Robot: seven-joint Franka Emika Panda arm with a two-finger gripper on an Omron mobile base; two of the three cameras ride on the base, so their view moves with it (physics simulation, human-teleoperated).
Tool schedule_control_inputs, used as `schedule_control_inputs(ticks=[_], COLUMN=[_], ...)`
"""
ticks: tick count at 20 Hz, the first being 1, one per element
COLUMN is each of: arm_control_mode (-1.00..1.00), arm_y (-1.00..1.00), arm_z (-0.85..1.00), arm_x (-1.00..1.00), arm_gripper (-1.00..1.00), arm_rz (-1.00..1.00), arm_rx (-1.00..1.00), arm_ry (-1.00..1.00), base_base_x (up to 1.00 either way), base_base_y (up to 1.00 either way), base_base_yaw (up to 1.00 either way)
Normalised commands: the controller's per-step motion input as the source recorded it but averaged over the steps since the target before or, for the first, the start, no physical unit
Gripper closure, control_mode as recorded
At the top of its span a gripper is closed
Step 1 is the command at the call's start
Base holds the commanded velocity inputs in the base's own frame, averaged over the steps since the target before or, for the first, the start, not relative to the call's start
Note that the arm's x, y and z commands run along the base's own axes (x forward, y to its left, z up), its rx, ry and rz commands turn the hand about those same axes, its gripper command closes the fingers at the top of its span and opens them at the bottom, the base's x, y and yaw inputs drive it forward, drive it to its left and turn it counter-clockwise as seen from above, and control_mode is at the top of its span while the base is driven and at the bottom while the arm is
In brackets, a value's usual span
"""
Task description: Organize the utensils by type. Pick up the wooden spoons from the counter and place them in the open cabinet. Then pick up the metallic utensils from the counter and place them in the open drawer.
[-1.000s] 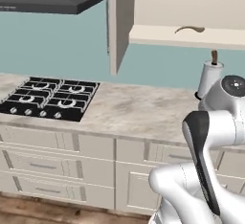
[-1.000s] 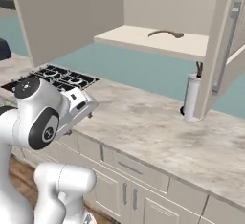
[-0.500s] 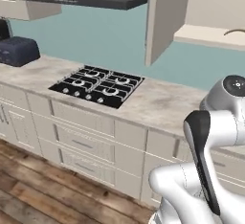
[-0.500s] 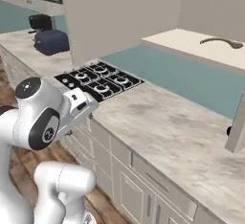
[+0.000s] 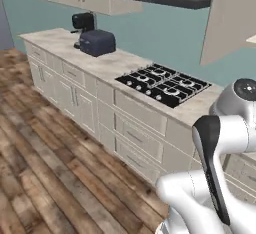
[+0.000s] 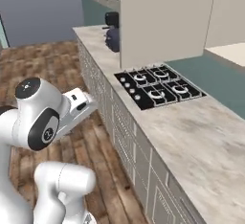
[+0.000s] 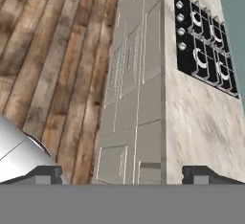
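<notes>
With its dark fingers (image 7: 125, 173) spread and empty over the floor beside the beige marbled stone tabletop (image 7: 194, 117) by the black four-burner hob (image 7: 206, 48), the arm risks clipping that edge.

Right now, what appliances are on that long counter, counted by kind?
cooktop: 1
toaster: 1
coffee machine: 1
Total: 3

Glossy white rounded arm (image 5: 220, 143) with dark joint bands and caps.
</notes>
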Motion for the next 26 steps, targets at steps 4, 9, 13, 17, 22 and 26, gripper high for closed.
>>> schedule_control_inputs(ticks=[4, 9, 13, 17, 22, 26], arm_control_mode=[1.0, 1.0, 1.0, 1.0, 1.0, 1.0], arm_y=[0.0, 0.0, 0.0, 0.0, 0.0, 0.0], arm_z=[0.0, 0.0, 0.0, 0.0, 0.0, 0.0], arm_x=[0.0, 0.0, 0.0, 0.0, 0.0, 0.0], arm_gripper=[-1.0, -1.0, -1.0, -1.0, -1.0, -1.0], arm_rz=[0.0, 0.0, 0.0, 0.0, 0.0, 0.0], arm_rx=[0.0, 0.0, 0.0, 0.0, 0.0, 0.0], arm_ry=[0.0, 0.0, 0.0, 0.0, 0.0, 0.0], base_base_x=[-0.23, -0.2, -0.19, -0.11, 0.01, 0.41], base_base_y=[0.17, 0.21, 0.18, 0.2, 0.3, 0.29], base_base_yaw=[0.63, 0.64, 0.63, 0.59, 0.46, 0.3])
